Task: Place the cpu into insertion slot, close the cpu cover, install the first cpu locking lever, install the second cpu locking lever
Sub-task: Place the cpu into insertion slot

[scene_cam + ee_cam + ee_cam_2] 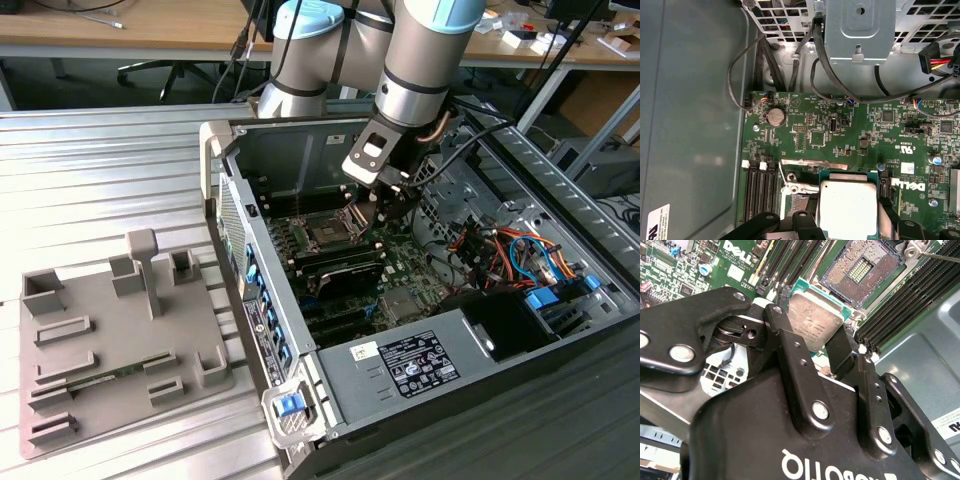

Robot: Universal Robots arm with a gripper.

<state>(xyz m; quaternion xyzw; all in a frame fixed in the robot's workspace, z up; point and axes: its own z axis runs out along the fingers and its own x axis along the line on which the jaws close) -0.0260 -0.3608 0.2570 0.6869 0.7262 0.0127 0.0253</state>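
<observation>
Gripper (807, 327) pinching cpu (815, 315) by open socket (862, 267); case (270, 330) on ribbed metal table (100, 170), desks (150, 30) behind.

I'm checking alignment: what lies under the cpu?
In the second wrist view the socket pins show uncovered beside the cpu; whatever lies directly beneath it is hidden.

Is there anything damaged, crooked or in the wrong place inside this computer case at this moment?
Nothing stands out. The pincer holds the cpu by two opposite edges above the board. The socket beside it lies open and empty, with no obvious damage to its contacts.
</observation>
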